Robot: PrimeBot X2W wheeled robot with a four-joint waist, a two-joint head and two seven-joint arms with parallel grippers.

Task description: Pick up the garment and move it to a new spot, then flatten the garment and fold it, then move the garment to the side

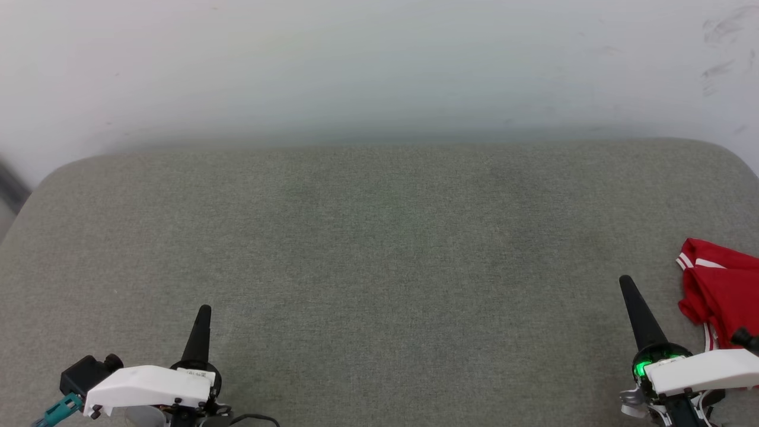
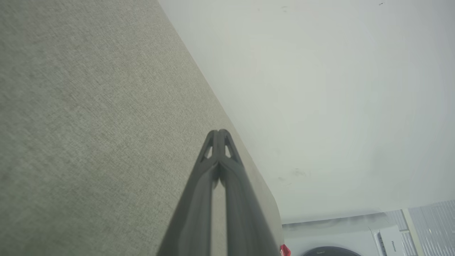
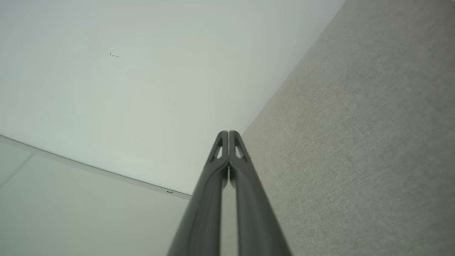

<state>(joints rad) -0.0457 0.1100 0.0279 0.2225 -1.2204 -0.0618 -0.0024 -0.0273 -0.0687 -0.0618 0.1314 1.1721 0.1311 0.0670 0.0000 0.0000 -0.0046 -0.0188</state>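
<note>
2 jaws sets, both closed, empty; 1 garment (image 1: 720, 290) near rt set.

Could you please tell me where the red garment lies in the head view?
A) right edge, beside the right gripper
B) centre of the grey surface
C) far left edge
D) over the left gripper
A: the garment lies at the picture's right edge, just right of the right gripper.
</note>
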